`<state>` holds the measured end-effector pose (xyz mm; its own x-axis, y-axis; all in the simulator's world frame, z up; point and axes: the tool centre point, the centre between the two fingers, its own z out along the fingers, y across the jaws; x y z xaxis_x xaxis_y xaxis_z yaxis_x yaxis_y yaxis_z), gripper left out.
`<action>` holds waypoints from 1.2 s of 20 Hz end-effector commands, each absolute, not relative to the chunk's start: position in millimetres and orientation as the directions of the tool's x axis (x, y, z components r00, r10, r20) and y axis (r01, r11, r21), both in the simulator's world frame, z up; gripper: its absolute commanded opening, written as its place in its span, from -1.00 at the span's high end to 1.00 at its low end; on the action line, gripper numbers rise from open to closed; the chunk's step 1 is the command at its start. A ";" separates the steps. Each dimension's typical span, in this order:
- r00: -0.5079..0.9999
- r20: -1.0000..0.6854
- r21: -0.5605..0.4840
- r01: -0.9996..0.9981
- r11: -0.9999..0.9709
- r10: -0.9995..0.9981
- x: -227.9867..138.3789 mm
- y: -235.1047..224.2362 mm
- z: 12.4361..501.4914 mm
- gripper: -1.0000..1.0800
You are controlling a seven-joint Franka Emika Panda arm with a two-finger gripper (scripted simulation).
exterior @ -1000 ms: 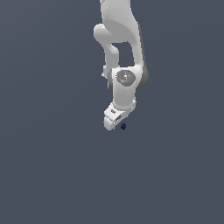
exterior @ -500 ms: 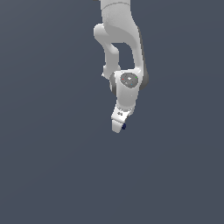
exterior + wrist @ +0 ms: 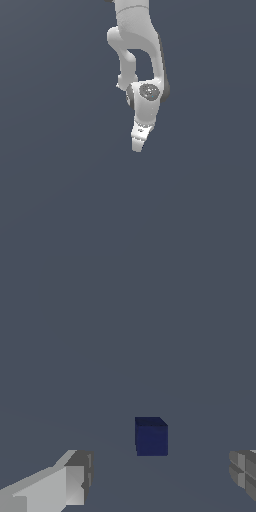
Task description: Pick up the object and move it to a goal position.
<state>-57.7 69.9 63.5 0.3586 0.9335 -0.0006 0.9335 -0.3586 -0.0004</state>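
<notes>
The object (image 3: pixel 151 437) is a small dark navy-blue cube on the flat grey surface, seen in the wrist view. It lies between my two fingers and a little ahead of their tips, touching neither. One finger (image 3: pixel 75 483) and the other finger (image 3: pixel 243 471) stand wide apart, so my gripper (image 3: pixel 160 473) is open and empty. In the exterior view the white arm hangs down from the top and my gripper (image 3: pixel 138 148) points downward. The object is hidden behind the gripper there.
A plain grey surface (image 3: pixel 60 200) fills both views. No other objects, containers or edges show.
The gripper has turned and shifted slightly toward the exterior view's right. The small dark blob that showed beside its tip is now covered by it in the exterior view.
</notes>
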 end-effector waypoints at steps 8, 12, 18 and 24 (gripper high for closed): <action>0.356 -0.001 0.000 0.934 -0.356 0.934 -58.4 70.0 47.6 -0.92; 0.354 -0.001 0.000 0.935 -0.354 0.935 -58.9 70.3 27.5 -0.92; 0.353 -0.001 0.000 0.936 -0.353 0.936 -58.4 70.1 13.2 -0.92; 0.353 -0.001 0.000 0.936 -0.353 0.936 -58.4 70.1 13.0 1.00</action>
